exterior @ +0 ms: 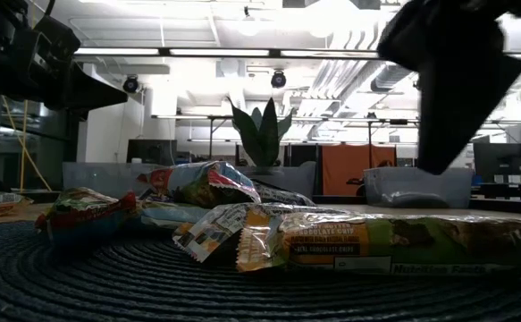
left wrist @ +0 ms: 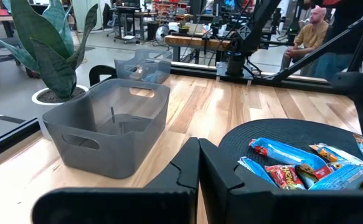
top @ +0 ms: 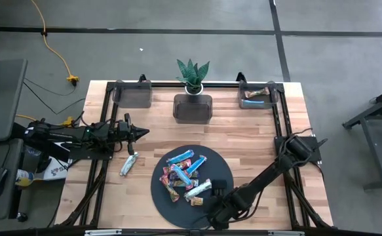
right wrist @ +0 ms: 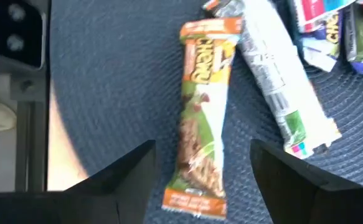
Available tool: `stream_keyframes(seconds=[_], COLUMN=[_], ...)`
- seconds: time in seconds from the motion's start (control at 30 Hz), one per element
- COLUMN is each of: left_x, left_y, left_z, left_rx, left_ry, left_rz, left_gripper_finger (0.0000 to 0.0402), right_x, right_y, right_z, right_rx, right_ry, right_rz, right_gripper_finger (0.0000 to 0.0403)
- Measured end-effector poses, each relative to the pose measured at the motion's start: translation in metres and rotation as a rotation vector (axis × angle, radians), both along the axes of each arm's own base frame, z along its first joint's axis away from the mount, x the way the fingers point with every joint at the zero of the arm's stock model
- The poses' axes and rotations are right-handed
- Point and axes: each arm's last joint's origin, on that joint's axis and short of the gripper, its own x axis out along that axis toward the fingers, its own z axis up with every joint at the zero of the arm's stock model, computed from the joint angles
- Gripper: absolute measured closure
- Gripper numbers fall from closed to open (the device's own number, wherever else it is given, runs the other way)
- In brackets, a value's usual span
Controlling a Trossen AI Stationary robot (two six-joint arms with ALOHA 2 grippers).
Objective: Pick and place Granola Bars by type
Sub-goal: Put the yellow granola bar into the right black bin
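Several granola bars (top: 184,174) lie heaped on the round dark mat (top: 161,196). A brown-orange bar (right wrist: 203,118) lies flat at the heap's near right edge, beside a silver-green bar (right wrist: 281,93). My right gripper (right wrist: 203,149) hangs open above the brown-orange bar, pointing steeply down, one finger to each side of its long sides and clear of it. In the low view that bar (exterior: 394,241) lies in front, with the dark right gripper (exterior: 461,80) over it. One more bar (top: 129,163) lies on the wood left of the mat. My left gripper (top: 141,133) waits shut at the table's left.
Three grey bins stand along the far edge: left (top: 133,94), middle (top: 192,108), and right (top: 259,97), which holds bars. A potted plant (top: 192,75) stands behind the middle bin. Bare wood lies between the mat and the bins.
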Motion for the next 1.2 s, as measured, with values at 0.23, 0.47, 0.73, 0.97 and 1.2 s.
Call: stream_keyframes(seconds=[0.23,0.47,0.73,0.97,1.2], left_x=[0.0,0.0,0.0,0.0,0.0], left_y=[0.0,0.0,0.0,0.0,0.0], left_z=[0.0,0.0,0.0,0.0,0.0], left_rx=[0.0,0.0,0.0,0.0,0.0], left_ry=[0.0,0.0,0.0,0.0,0.0], left_rz=[0.0,0.0,0.0,0.0,0.0], left_gripper_finger=[0.04,0.04,0.04,0.04,0.04], right_x=[0.014,0.018,0.011,0.009,0.007], right_y=[-0.007,-0.01,-0.014,-0.017,-0.018], right_z=[-0.002,-0.007,-0.026,-0.038,-0.044], right_rx=[0.038,0.052,0.061,0.074,0.086], right_ry=[-0.047,-0.059,-0.05,-0.064,-0.07], right_rz=[-0.033,-0.043,-0.069,-0.073,-0.086], right_gripper_finger=[0.016,0.016,0.016,0.016,0.016])
